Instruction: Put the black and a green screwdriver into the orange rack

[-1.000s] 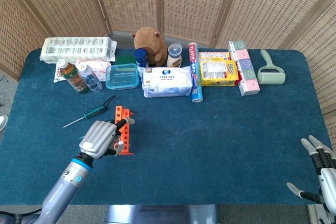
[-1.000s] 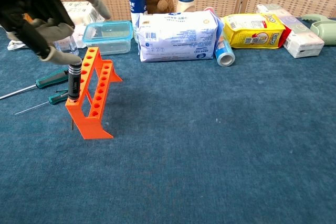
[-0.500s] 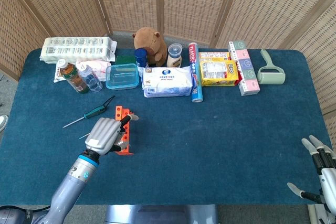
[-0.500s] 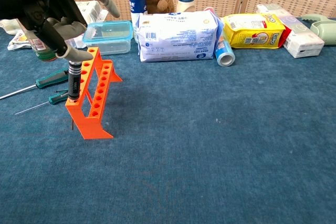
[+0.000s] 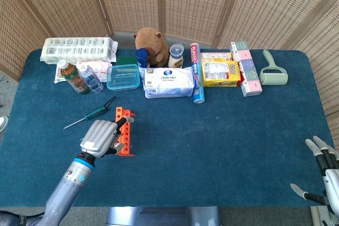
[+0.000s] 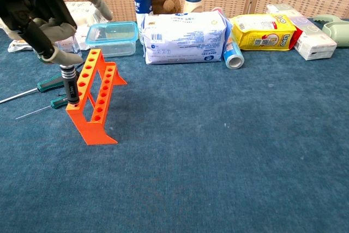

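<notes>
- Currently the left hand is closed around the top of the black screwdriver, which stands upright in the near end of the orange rack.
- Two green screwdrivers lie flat on the table, just left of the rack.
- Best practice, judging by this: let go straight upward so the rack does not tip.
- Far right, the right hand rests with fingers apart, holding nothing.

Wicker screen behind blue table
</notes>
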Controlling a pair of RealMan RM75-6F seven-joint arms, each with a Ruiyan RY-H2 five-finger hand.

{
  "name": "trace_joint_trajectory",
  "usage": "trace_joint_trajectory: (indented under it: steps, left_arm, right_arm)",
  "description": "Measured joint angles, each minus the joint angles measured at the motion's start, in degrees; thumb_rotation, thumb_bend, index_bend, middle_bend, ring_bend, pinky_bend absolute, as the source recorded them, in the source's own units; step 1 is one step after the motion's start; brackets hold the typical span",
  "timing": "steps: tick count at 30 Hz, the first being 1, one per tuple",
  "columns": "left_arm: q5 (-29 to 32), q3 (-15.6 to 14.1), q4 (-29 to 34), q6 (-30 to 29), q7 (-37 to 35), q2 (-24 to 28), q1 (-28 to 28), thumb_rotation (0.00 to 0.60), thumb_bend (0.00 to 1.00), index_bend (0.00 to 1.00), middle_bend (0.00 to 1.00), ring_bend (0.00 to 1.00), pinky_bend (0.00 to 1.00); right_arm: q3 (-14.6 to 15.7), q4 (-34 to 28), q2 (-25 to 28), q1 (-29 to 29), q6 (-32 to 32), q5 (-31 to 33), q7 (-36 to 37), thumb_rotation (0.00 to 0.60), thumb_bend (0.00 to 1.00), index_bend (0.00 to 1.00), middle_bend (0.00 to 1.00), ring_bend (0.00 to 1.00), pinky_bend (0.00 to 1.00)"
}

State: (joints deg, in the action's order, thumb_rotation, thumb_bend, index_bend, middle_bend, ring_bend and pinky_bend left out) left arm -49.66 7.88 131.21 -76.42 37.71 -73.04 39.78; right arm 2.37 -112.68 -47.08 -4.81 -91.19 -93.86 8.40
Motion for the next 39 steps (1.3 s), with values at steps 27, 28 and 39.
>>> trace_joint_trajectory:
  steps: [27, 28, 39]
  left_arm:
    - [-3.00, 0.18, 2.00, -1.78, -2.91, 5.16, -1.94, 0.600, 0.27, 0.23, 0.88, 0.79, 0.85]
    - [-3.35, 0.08, 1.85, -1.40, -3.32, 5.14, -1.97, 0.600, 0.27, 0.23, 0.88, 0.79, 0.85]
    - [-9.99, -2.85, -1.71, 3.94, -5.43, 2.12, -1.90, 0.600, 0.27, 0.23, 0.88, 0.79, 0.85]
  right_arm:
    - [0.03, -0.14, -0.26, 0.05, 0.26, 0.01, -0.71, 0.600, 0.03, 0.00, 0.00, 0.01, 0.00]
    - [0.03, -0.14, -0.25, 0.05, 0.25, 0.01, -0.68, 0.600, 0.03, 0.00, 0.00, 0.01, 0.00]
    - [-0.03, -0.11, -0.15, -0.03, 0.00, 0.04, -0.33, 0.600, 0.03, 0.00, 0.00, 0.01, 0.00]
